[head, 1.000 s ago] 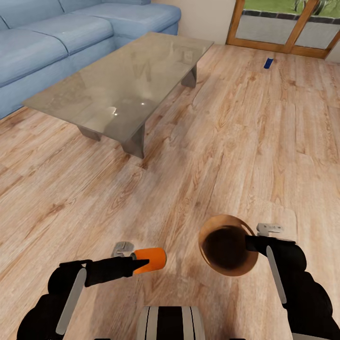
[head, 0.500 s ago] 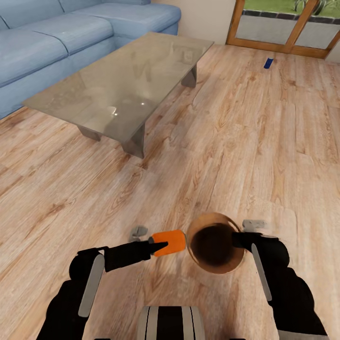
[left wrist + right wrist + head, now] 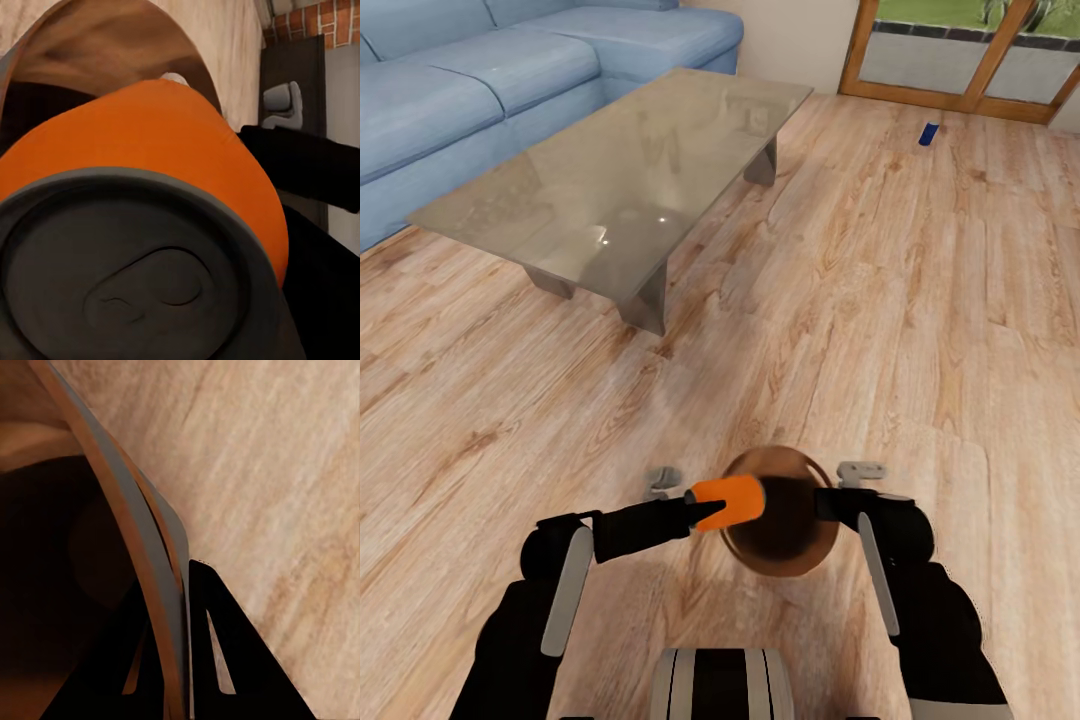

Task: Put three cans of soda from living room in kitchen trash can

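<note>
Left pincer (image 3: 705, 508) clamped on orange soda can (image 3: 730, 502) at the trash bucket's (image 3: 780, 545) rim, right pincer (image 3: 823, 503) pinching the bucket's wall, blue can (image 3: 928, 133) well beyond the bucket on the floor (image 3: 880, 300)

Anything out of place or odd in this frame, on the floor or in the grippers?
One thing: a dark blue soda can lies on the plank floor near the glass doors, far from the robot. Otherwise, the left gripper holds an orange can sideways at the rim of the metal bucket, which the right gripper holds.
</note>
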{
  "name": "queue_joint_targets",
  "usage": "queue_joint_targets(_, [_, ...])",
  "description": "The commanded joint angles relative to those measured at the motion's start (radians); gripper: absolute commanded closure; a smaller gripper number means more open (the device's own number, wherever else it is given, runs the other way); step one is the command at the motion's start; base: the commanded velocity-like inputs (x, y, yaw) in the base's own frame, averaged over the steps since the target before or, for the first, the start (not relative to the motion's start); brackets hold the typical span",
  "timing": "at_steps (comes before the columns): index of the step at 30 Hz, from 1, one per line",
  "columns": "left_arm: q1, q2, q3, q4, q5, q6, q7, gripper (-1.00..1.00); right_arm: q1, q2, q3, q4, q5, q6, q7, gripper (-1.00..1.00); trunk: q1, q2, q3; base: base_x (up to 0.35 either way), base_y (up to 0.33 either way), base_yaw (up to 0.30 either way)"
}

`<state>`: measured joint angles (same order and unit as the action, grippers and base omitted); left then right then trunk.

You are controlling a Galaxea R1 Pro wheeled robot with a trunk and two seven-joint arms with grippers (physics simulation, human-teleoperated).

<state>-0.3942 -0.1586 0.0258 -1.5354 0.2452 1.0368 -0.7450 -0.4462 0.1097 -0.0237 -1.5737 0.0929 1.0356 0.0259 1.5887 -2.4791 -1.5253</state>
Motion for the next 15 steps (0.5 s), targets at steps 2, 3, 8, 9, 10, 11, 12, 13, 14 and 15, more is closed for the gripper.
queue_joint_targets(2, [0.000, -0.002, -0.001, 0.003, -0.002, 0.000, 0.008, 1.00, 0.000, 0.010, 0.001, 0.000, -0.013, 0.000, 0.004, 1.00, 0.000, 0.000, 0.000, 0.000, 0.000, 0.000])
queue_joint_targets(3, [0.000, -0.002, -0.001, 0.003, -0.003, 0.000, 0.014, 1.00, 0.000, 0.011, 0.002, 0.000, -0.013, 0.000, 0.004, 1.00, 0.000, 0.000, 0.000, 0.000, 0.000, 0.000])
queue_joint_targets(8, [-0.005, -0.015, -0.089, 0.008, 0.004, 0.000, 0.228, 1.00, -0.007, 0.020, 0.041, 0.000, -0.013, 0.002, 0.005, 1.00, 0.000, 0.000, 0.000, 0.000, 0.000, 0.000])
queue_joint_targets(9, [-0.015, -0.016, -0.125, 0.009, 0.006, 0.000, 0.268, 1.00, -0.007, 0.020, 0.047, 0.000, -0.013, 0.002, 0.005, 1.00, 0.000, 0.000, 0.000, 0.000, 0.000, 0.000])
queue_joint_targets(10, [-0.019, -0.016, -0.134, 0.010, 0.007, 0.000, 0.281, 1.00, -0.007, 0.020, 0.048, 0.000, -0.013, 0.002, 0.005, 1.00, 0.000, 0.000, 0.000, 0.000, 0.000, 0.000])
queue_joint_targets(11, [-0.025, -0.016, -0.146, 0.010, 0.007, 0.000, 0.307, 1.00, -0.008, 0.020, 0.050, 0.000, -0.013, 0.003, 0.006, 1.00, 0.000, 0.000, 0.000, 0.000, 0.000, 0.000])
queue_joint_targets(12, [-0.028, -0.016, -0.154, 0.010, 0.008, 0.000, 0.329, 1.00, -0.008, 0.021, 0.051, 0.000, -0.013, 0.003, 0.006, 1.00, 0.000, 0.000, 0.000, 0.000, 0.000, 0.000])
queue_joint_targets(13, [-0.031, -0.016, -0.160, 0.010, 0.009, 0.000, 0.346, 1.00, -0.008, 0.021, 0.052, 0.000, -0.013, 0.003, 0.007, 1.00, 0.000, 0.000, 0.000, 0.000, 0.000, 0.000])
queue_joint_targets(14, [-0.033, -0.016, -0.163, 0.010, 0.009, 0.000, 0.358, 1.00, -0.008, 0.021, 0.052, 0.000, -0.013, 0.003, 0.007, 1.00, 0.000, 0.000, 0.000, 0.000, 0.000, 0.000])
queue_joint_targets(15, [-0.034, -0.016, -0.166, 0.011, 0.009, 0.000, 0.367, 1.00, -0.008, 0.021, 0.053, 0.000, -0.013, 0.003, 0.008, 1.00, 0.000, 0.000, 0.000, 0.000, 0.000, 0.000])
